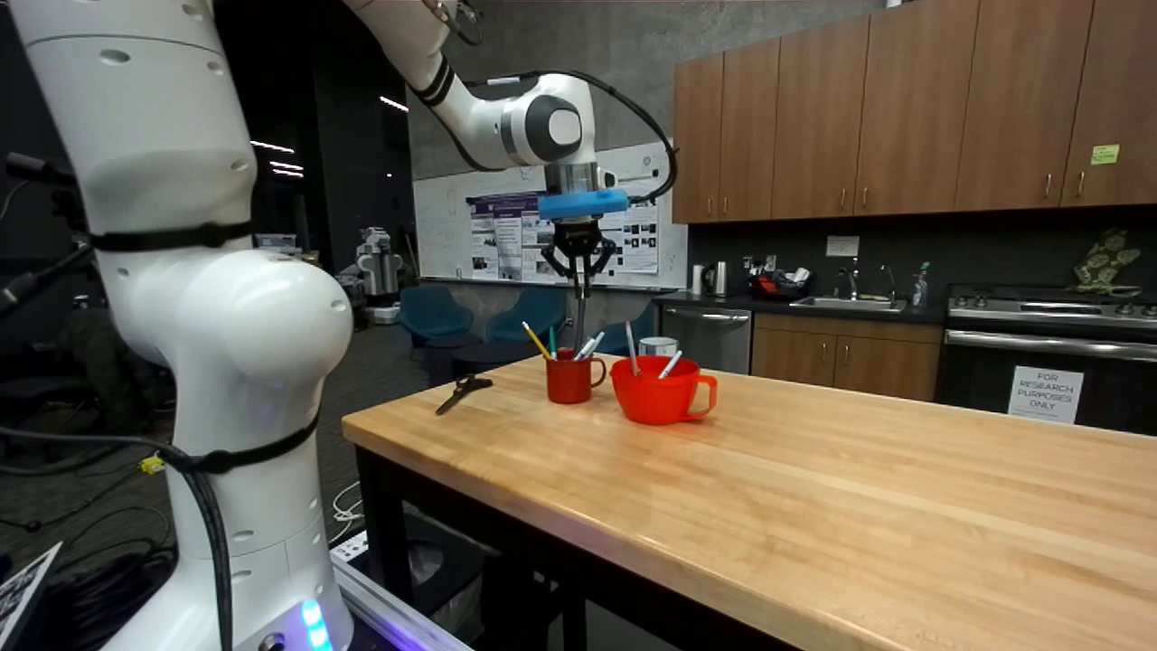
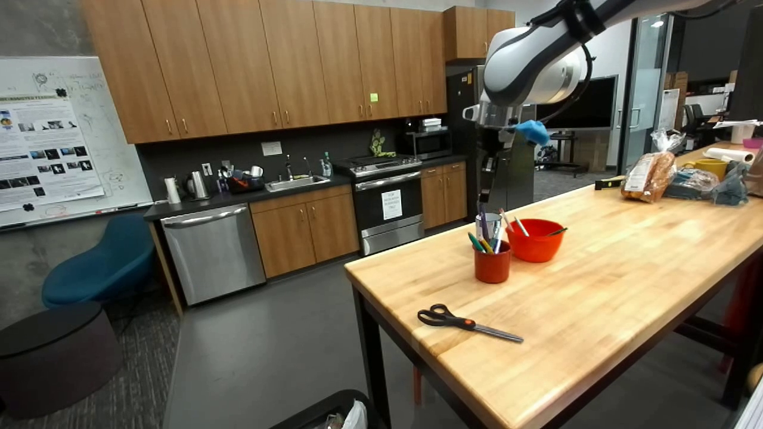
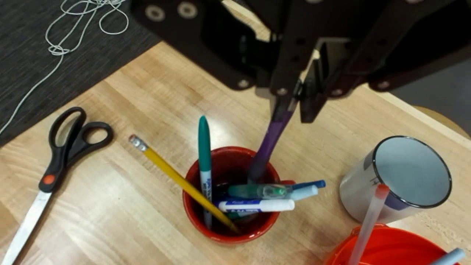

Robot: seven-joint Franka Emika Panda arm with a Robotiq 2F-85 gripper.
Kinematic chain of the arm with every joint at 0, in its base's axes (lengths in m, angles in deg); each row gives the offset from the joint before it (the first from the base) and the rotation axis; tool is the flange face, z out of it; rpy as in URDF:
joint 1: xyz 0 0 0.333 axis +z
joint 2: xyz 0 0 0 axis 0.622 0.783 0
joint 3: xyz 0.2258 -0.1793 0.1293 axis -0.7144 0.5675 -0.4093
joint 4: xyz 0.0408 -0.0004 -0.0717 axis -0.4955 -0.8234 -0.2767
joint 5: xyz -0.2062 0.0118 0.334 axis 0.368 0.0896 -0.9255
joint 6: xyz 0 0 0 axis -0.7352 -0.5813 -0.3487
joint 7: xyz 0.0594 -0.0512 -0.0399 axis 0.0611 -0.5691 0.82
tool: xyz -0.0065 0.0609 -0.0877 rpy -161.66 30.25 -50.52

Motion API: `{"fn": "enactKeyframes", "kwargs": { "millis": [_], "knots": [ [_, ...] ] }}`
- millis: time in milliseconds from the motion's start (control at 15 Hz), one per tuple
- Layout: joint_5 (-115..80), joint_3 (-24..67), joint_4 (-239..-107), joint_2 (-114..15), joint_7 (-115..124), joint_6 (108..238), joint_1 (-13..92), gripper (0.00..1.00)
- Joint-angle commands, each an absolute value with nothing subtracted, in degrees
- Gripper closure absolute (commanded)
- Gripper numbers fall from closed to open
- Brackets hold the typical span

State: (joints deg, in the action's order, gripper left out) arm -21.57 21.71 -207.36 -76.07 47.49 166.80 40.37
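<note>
My tool point(image 3: 292, 109) is clamped on the slim purple plastic pen point(image 3: 272, 138), lower end in the glossy red round mug point(image 2: 492, 269)—mid-transfer, in or out, I'd judge, so next needs straight vertical travel clear of the translucent green pen point(image 3: 254, 191).

Tilted purple pen point(image 3: 271, 138), top in the hand point(image 3: 293, 113), lower end inside red mug point(image 1: 569, 383)

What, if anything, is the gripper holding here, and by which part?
The gripper holds a purple pen by its upper end; the lower end is inside the red mug.
</note>
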Motion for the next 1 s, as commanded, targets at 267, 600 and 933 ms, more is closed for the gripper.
{"fn": "enactKeyframes", "kwargs": {
  "millis": [267,600,933],
  "knots": [
    [-20.25,23.58,-206.31,-82.15,46.48,165.40,38.44,0.97],
    [-16.17,24.21,-205.85,-82.62,43.44,166.89,36.59,0.97],
    [-11.44,24.65,-206.44,-80.59,39.20,168.94,35.38,0.97]
  ]
}}
